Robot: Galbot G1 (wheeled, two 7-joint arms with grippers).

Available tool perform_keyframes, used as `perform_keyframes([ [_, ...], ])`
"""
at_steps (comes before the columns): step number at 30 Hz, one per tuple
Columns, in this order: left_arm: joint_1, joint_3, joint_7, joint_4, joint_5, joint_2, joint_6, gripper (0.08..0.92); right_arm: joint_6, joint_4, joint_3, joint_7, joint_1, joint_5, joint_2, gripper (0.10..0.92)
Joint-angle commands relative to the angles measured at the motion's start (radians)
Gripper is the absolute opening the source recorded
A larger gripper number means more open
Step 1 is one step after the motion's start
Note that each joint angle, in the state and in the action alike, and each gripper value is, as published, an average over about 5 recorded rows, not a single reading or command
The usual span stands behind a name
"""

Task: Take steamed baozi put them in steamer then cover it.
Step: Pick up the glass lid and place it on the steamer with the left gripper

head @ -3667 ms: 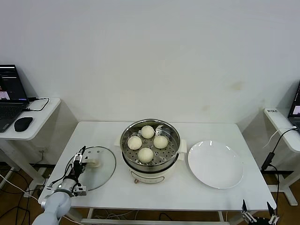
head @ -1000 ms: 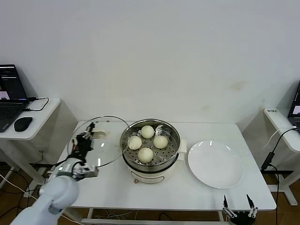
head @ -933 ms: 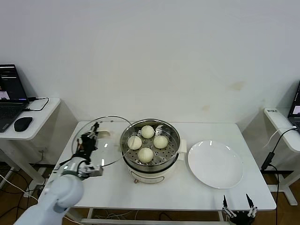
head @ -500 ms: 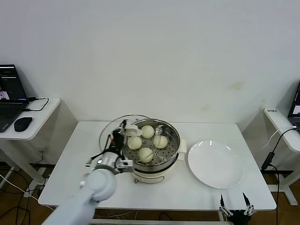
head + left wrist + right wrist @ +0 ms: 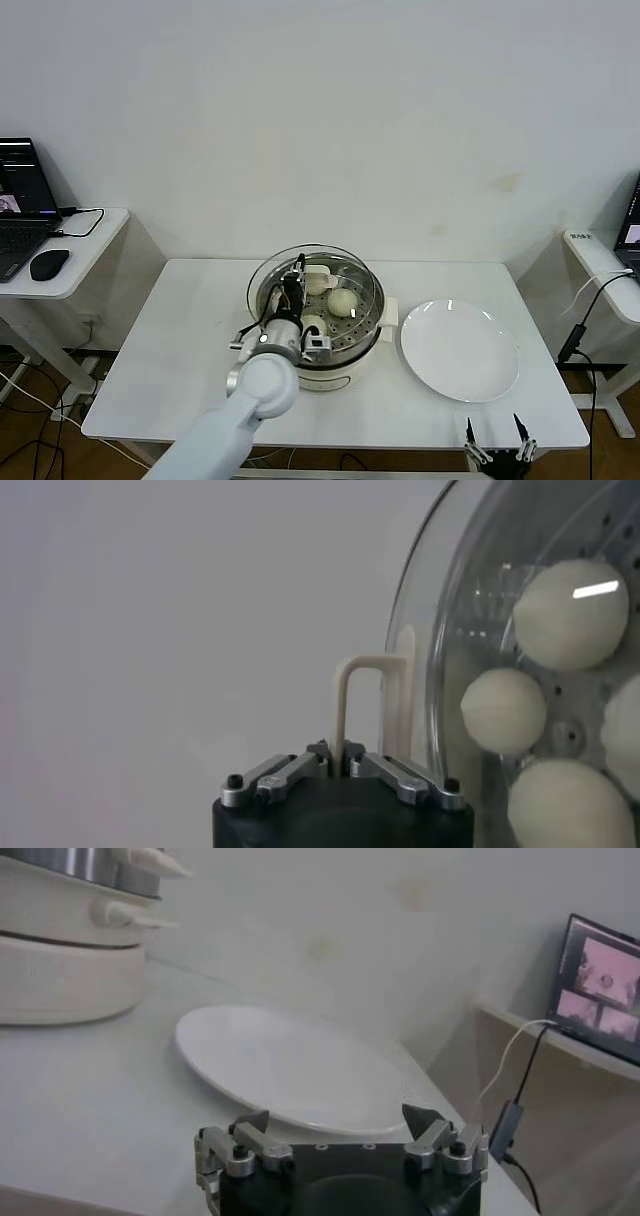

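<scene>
Left claw (image 5: 345,765): clamped on the handle of one lid (image 5: 345,275), held over the steamer (image 5: 325,345).
Buns (image 5: 570,615): four, inside steamer, beneath the lid.
Right claw (image 5: 340,1123): spread wide, parked low; one plate (image 5: 290,1063) ahead.

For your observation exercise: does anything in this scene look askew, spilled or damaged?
Only the cover looks askew: the left end effector, shut on its handle, holds it tilted over the steamer, not seated. All four baozi sit inside. The plate is bare. Nothing spilled.
</scene>
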Motion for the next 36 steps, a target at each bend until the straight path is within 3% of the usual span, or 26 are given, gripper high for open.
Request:
perform_keyframes([
  [1, -0.017, 0.026, 0.016, 0.065, 0.071, -0.070, 0.007, 0.151, 0.000, -0.005, -0.012, 0.001, 0.001, -0.005, 0.001, 0.823],
  [36, 0.015, -0.005, -0.038, 0.103, 0.053, -0.096, -0.034, 0.157, 0.003, -0.014, -0.020, -0.003, -0.004, -0.011, 0.001, 0.823],
])
